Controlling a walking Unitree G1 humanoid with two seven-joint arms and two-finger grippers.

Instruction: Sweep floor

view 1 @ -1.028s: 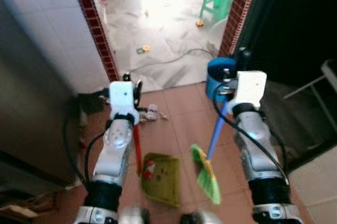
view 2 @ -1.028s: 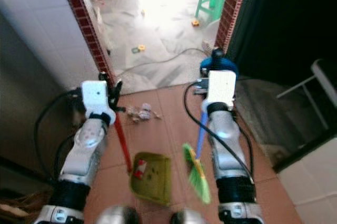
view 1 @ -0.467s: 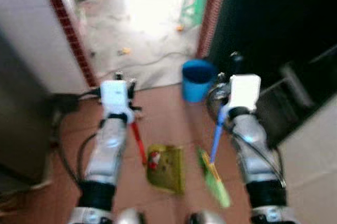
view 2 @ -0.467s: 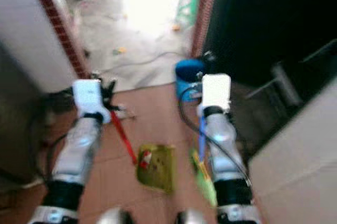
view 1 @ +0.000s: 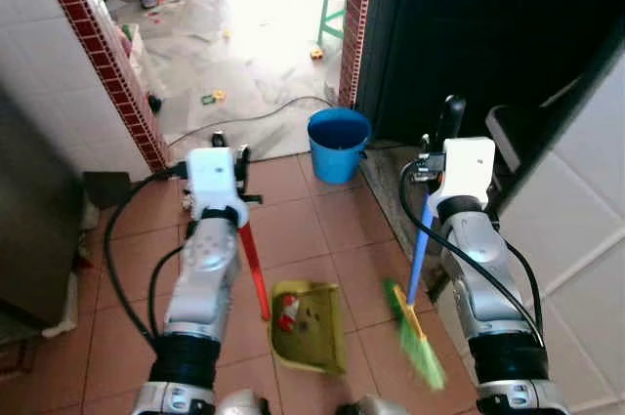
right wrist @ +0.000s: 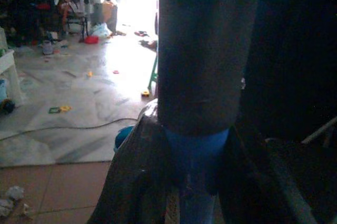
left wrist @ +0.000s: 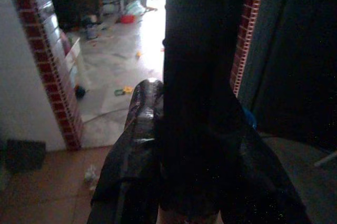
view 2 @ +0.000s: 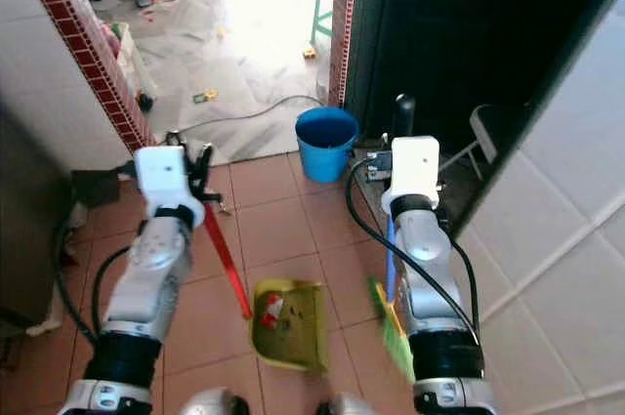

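The broom (view 1: 416, 310) hangs from the right gripper (view 1: 437, 173), whose fingers (right wrist: 131, 182) are clamped on its blue handle just below a dark sleeve at the handle's top. From those fingers the handle runs down and back toward the robot, and the green bristle head sits low, just off the terracotta tile floor (view 1: 322, 229), close in front of the robot's right side. In the right wrist view the blue shaft stands squarely between the two dark fingers, touching both.

The dustpan (view 1: 308, 327) is yellow-green and hangs just off the floor below and between the two arms, just beside the broom head. A bit of red and white rubbish (view 1: 286, 311) rests inside it. Its red handle (view 1: 253, 269) slants up to the left gripper (view 1: 230, 163), whose fingers (left wrist: 131, 150) are closed round the top of it, a dark grip filling the gap between them in the left wrist view.

Ahead of both sets of fingers stands a blue bucket (view 1: 338, 144) at a brick-edged doorway (view 1: 354, 24). Beyond it lie a pale marble floor (view 1: 244, 54) with scattered small litter, a dark cable (view 1: 254, 114), and a green stool (view 1: 334, 5).
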